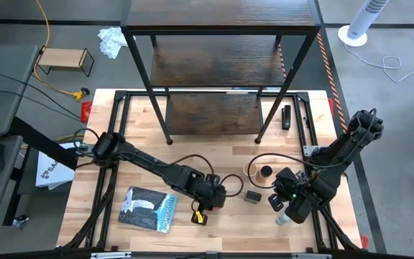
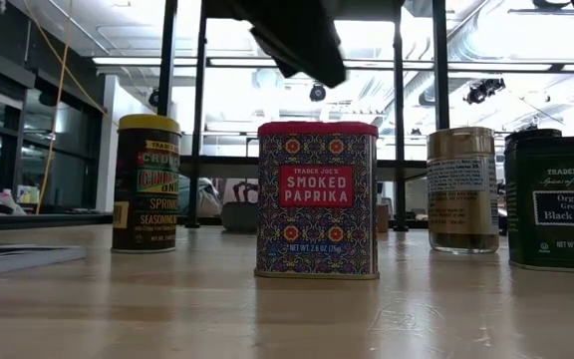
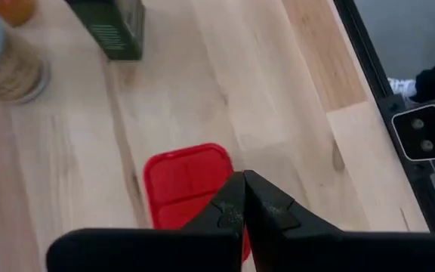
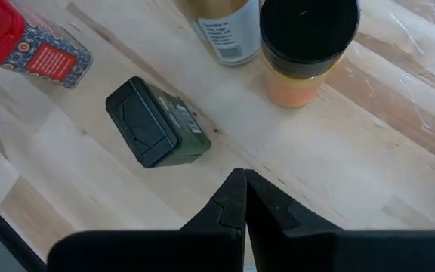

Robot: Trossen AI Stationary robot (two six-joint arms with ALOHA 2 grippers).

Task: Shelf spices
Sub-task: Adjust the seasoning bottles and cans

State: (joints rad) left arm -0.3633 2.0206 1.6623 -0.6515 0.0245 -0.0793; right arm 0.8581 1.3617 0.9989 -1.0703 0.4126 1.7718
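The red paprika tin (image 2: pixel 317 199) stands upright on the table, and my left gripper (image 3: pixel 244 198) hangs shut just above its red lid (image 3: pixel 187 181), apart from it. The yellow-lidded jar (image 2: pixel 147 183) stands to one side of the tin, with the tan-lidded jar (image 2: pixel 461 189) and the black pepper tin (image 2: pixel 558 199) on the other. My right gripper (image 4: pixel 245 189) is shut over bare wood near the black tin (image 4: pixel 157 121), the tan-lidded jar (image 4: pixel 225 23) and a black-lidded brown jar (image 4: pixel 308 45). The dark wooden shelf (image 1: pixel 214 65) stands at the table's far edge.
A flat blue-grey packet (image 1: pixel 149 208) lies near the table's near left. A grey-white tube (image 1: pixel 282 218) lies beneath my right arm. Cable loops run across the table's middle. A small light-wood rack (image 1: pixel 63 59) sits on the floor beyond the far left corner.
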